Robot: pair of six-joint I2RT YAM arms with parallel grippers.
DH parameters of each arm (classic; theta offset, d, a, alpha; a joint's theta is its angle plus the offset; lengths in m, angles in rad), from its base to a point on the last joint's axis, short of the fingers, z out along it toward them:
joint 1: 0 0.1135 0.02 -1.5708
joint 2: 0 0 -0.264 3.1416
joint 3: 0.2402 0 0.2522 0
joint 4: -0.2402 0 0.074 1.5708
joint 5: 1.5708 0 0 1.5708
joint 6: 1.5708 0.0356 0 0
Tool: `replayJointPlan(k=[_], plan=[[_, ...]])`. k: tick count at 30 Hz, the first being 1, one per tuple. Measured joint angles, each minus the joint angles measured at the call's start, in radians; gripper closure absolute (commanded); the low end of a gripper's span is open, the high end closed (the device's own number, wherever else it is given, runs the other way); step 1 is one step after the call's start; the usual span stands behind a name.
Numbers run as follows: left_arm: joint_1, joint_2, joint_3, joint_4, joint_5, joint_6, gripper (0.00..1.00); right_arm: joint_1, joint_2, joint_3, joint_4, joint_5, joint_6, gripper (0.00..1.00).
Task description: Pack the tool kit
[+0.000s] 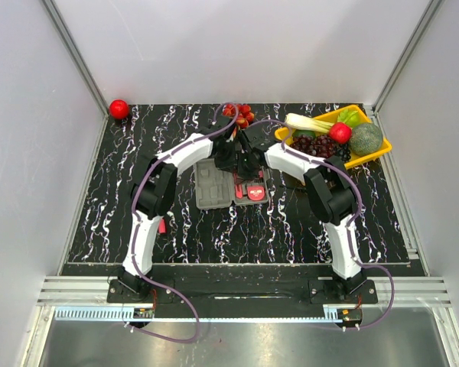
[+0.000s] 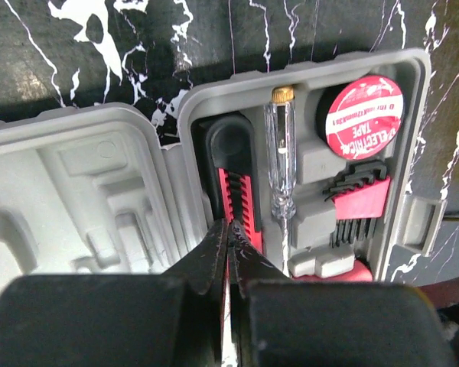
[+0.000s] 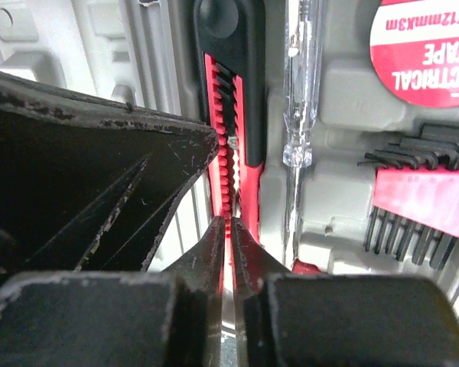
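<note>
The tool kit (image 1: 231,183) lies opened flat on the counter, just toward 12 o'clock of its middle. It is a grey plastic case. Its lid (image 2: 76,191), with moulded recesses, is at 9 o'clock and its tray half (image 2: 315,162) at 3 o'clock. In the tray, a black-and-red knife (image 2: 233,180) sits lengthwise in the slot beside the hinge. At its 3 o'clock lies a clear-handled screwdriver (image 2: 281,153), brass cap toward 6 o'clock. A red-labelled roll of electrical tape (image 2: 363,115) fills the 5 o'clock corner, and at its 12 o'clock black hex keys (image 2: 359,202) rest in a red holder.
</note>
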Motion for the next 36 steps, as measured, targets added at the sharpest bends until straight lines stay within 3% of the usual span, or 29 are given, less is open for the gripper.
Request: replayJointPlan(k=[9,14,20,24,31,36], plan=[[0.008,-0.087,0.033,-0.056,-0.03,0.034,0.66,0.011,-0.126,-0.058,0.031,0.114,0.03,0.61],[0.041,-0.287,-0.002,-0.008,-0.043,0.043,0.43,0.009,-0.314,-0.101,0.041,0.245,0.114,0.52],[0.123,-0.576,-0.218,0.093,-0.053,0.06,0.22,-0.036,-0.494,-0.224,-0.008,0.372,0.263,0.47],[0.189,-0.667,-0.385,0.121,-0.064,0.06,0.18,-0.111,-0.532,-0.365,-0.049,0.386,0.339,0.47],[0.248,-0.673,-0.628,0.155,-0.043,0.048,0.18,-0.196,-0.535,-0.54,-0.109,0.385,0.439,0.37],[0.263,-0.665,-0.685,0.161,-0.016,0.046,0.18,-0.245,-0.538,-0.58,-0.12,0.386,0.519,0.36]])
